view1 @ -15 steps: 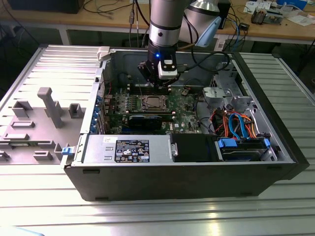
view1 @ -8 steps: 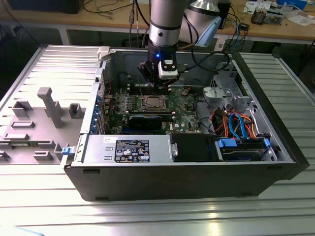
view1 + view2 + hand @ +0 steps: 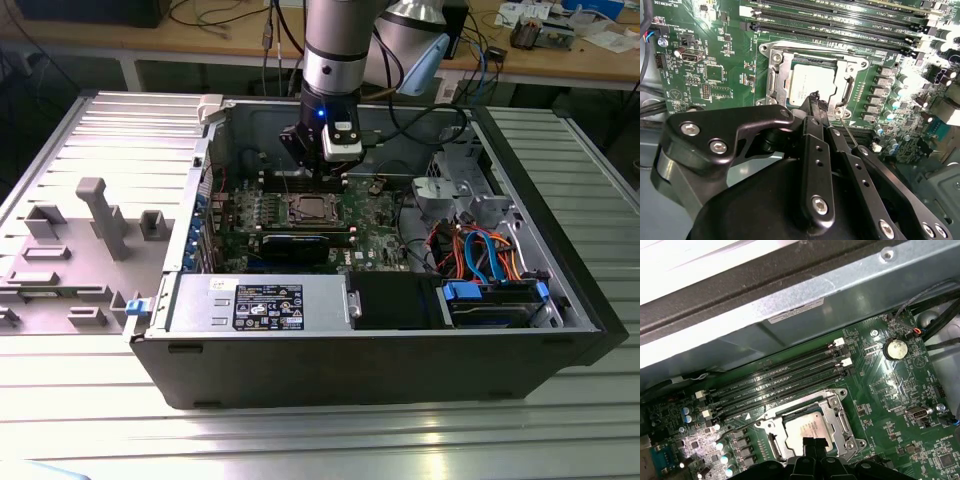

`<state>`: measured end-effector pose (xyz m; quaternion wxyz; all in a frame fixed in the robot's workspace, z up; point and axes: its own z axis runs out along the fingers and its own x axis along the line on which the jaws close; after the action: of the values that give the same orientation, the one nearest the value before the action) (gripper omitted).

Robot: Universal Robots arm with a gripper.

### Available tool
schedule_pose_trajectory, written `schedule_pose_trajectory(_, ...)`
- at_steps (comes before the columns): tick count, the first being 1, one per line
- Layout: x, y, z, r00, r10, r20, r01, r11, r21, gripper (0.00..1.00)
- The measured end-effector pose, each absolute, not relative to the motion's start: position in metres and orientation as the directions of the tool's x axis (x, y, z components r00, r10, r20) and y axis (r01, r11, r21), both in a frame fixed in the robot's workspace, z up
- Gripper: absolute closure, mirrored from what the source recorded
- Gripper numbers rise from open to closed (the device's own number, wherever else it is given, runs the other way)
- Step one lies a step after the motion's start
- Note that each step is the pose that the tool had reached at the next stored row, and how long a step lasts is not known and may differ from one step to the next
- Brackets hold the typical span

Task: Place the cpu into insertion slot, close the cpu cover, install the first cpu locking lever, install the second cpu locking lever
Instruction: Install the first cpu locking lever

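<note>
Insertion slot [image 3: 772, 86] at mid-board carries the cpu [image 3: 812, 82], with the cpu cover [image 3: 840, 64] apparently lowered around it. The end effector [image 3: 814, 100], fingers pinched together and empty, hovers over the cover's edge. Pressure should land on frame metal, never the chip.

The computer case [image 3: 380, 360] lies open on the tabletop [image 3: 300, 440]. Inside it, the cpu [image 3: 812, 82] sits in the insertion slot [image 3: 776, 85], with the cpu cover [image 3: 816, 58] down around it. Memory slots [image 3: 775, 385] run between slot and case wall. The hand [image 3: 815, 97] hangs just over the cpu's edge.
</note>
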<state>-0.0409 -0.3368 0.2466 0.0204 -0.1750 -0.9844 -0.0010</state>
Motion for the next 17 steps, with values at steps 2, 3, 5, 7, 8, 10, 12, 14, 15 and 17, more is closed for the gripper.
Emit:
schedule_pose_trajectory(2,-0.0409,-0.3368,0.2466,-0.939,0.342,0.040,0.342,0.940,-0.005,0.89)
schedule_pose_trajectory(3,-0.0409,-0.3368,0.2466,-0.939,0.341,0.040,0.341,0.940,-0.005,0.89)
schedule_pose_trajectory(5,-0.0409,-0.3368,0.2466,-0.941,0.336,0.040,0.337,0.942,-0.005,0.89)
schedule_pose_trajectory(7,-0.0409,-0.3368,0.2466,-0.942,0.334,0.040,0.334,0.943,-0.005,0.89)
schedule_pose_trajectory(8,-0.0409,-0.3368,0.2466,-0.942,0.332,0.040,0.332,0.943,-0.005,0.89)
schedule_pose_trajectory(10,-0.0409,-0.3368,0.2466,-0.944,0.329,0.040,0.329,0.944,-0.005,0.89)
schedule_pose_trajectory(12,-0.0409,-0.3368,0.2466,-0.945,0.326,0.040,0.326,0.945,-0.005,0.89)
schedule_pose_trajectory(14,-0.0409,-0.3368,0.2466,-0.945,0.323,0.040,0.323,0.946,-0.005,0.89)
schedule_pose_trajectory(15,-0.0409,-0.3368,0.2466,-0.946,0.322,0.040,0.322,0.947,-0.005,0.89)
schedule_pose_trajectory(17,-0.0409,-0.3368,0.2466,-0.947,0.319,0.040,0.319,0.948,-0.005,0.89)
